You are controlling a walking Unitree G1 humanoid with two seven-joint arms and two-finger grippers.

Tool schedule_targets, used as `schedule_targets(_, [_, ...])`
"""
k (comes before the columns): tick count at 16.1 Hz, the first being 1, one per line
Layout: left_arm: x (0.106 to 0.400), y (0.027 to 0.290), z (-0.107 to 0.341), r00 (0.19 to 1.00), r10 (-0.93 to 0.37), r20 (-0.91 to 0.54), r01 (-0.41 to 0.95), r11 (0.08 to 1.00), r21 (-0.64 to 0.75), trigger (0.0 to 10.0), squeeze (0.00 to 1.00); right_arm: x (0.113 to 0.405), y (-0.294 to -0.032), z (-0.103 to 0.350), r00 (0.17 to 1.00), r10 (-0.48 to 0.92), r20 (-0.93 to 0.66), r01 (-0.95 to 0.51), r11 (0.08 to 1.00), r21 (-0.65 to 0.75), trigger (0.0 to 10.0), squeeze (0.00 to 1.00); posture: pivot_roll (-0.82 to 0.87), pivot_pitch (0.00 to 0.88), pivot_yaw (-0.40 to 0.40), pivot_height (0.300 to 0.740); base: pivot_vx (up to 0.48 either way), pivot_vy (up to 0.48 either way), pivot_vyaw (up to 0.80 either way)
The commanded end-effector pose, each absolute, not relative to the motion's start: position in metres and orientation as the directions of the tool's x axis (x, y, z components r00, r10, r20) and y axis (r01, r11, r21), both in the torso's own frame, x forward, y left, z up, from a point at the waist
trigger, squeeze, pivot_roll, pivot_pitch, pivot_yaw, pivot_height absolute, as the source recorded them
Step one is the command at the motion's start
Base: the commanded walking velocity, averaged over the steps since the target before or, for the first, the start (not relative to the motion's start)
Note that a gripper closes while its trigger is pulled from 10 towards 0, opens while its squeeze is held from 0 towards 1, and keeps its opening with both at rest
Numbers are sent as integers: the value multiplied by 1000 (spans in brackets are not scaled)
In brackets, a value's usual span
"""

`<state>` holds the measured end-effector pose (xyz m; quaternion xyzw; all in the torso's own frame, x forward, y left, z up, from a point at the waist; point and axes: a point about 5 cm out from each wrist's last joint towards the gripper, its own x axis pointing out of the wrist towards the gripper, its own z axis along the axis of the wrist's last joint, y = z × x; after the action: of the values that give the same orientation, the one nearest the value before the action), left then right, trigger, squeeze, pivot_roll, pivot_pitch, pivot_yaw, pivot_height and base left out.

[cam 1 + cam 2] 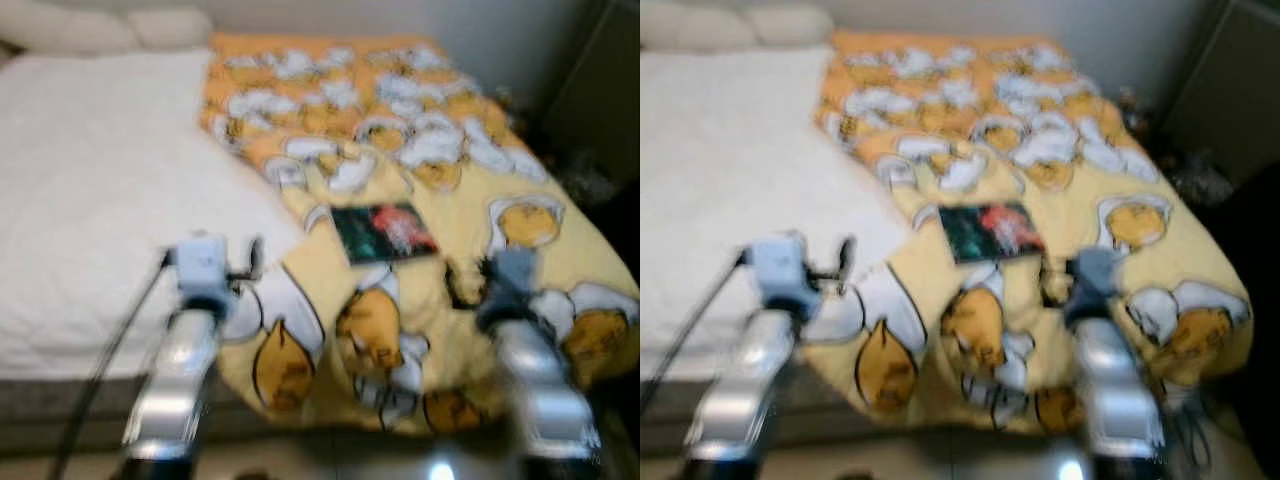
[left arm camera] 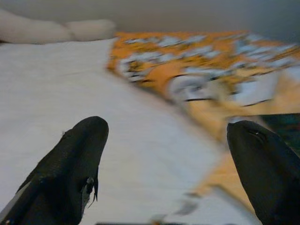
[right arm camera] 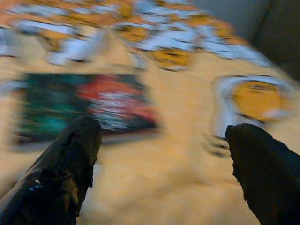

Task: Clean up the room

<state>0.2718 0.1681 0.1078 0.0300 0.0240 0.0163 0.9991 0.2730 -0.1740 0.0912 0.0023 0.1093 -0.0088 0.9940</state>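
In the left eye view, blurred as the camera moves, a bed takes up most of the frame, its white sheet bare on the left and a yellow quilt with a cartoon print pushed over to the right half and spilling off the foot edge at lower centre. A dark book lies flat on the quilt just right of centre, probably the thing to tidy, since it is the one loose item on the bed. Two pillows sit along the upper left. Both silver arms reach up from the bottom edge, the left pincer over the seam of sheet and quilt, the right pincer just below and right of the book, which suggests the right arm is lined up to take it. The right eye view gives the same layout, with a dark cabinet at upper right. No bin, box or basket can be made out. In the left wrist view the left pincer's fingers stand spread wide with nothing between them, above white sheet. In the right wrist view the right pincer's fingers are likewise spread and empty, the book at upper left beyond one fingertip, near but apart.
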Motion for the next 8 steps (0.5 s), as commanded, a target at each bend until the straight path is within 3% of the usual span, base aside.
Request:
schedule_targets(1, [272, 157, 109, 999, 1, -42, 1, 999, 40, 10000, 588, 271, -191, 92, 972, -76, -224, 73, 997, -22, 10000, 0, 12, 0, -14, 740, 289, 0, 0])
schedule_targets(8, [273, 154, 108, 999, -17, -50, 19, 999, 41, 10000, 596, 269, -191, 90, 969, -71, -235, 70, 997, -14, 10000, 0, 14, 0, -8, 740, 289, 0, 0])
